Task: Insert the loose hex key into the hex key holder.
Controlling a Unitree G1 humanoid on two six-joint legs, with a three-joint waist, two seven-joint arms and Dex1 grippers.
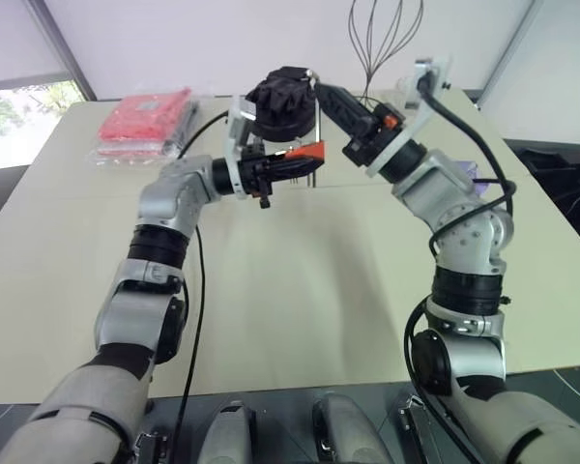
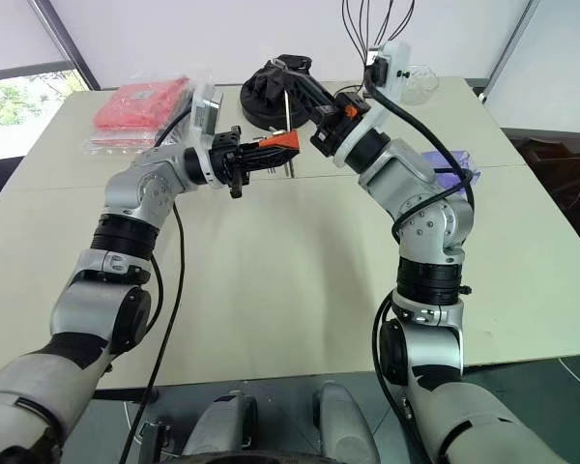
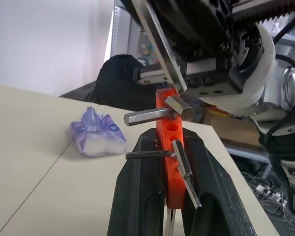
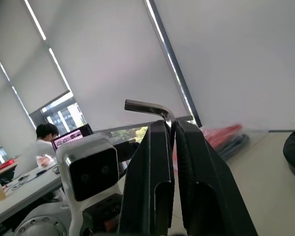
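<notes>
Both arms are raised above the beige table (image 1: pixel 300 300) and meet near the upper centre of the head views. The left arm rises from the lower left, bends at the elbow, and its forearm reaches toward the middle, wrist turned so the left gripper (image 1: pixel 275 169) points sideways toward the right arm. Its two black fingers are closed on the hex key holder (image 1: pixel 305 155), the orange-red block sticking out past the fingertips. In the left wrist view the holder (image 3: pixel 170 147) stands upright between the fingers (image 3: pixel 137 196), with open round holes in its face and several grey keys folded out from it.

The right arm comes up from the lower right, folds sharply at the elbow, and angles up and inward toward the frame's centre. The right gripper (image 2: pixel 304 97) sits just above and beside the holder, its fingers pressed tight on the loose hex key (image 4: pixel 152 109). In the right wrist view the key's bent end shows above the fingertips, its short leg pointing sideways. In the left wrist view the long shaft (image 3: pixel 160 59) slants down toward the top of the holder; whether it touches cannot be told.

A purple-white pouch (image 3: pixel 97 132) lies on the table beyond the holder. A red packet (image 1: pixel 145 116) lies at the table's upper left.
</notes>
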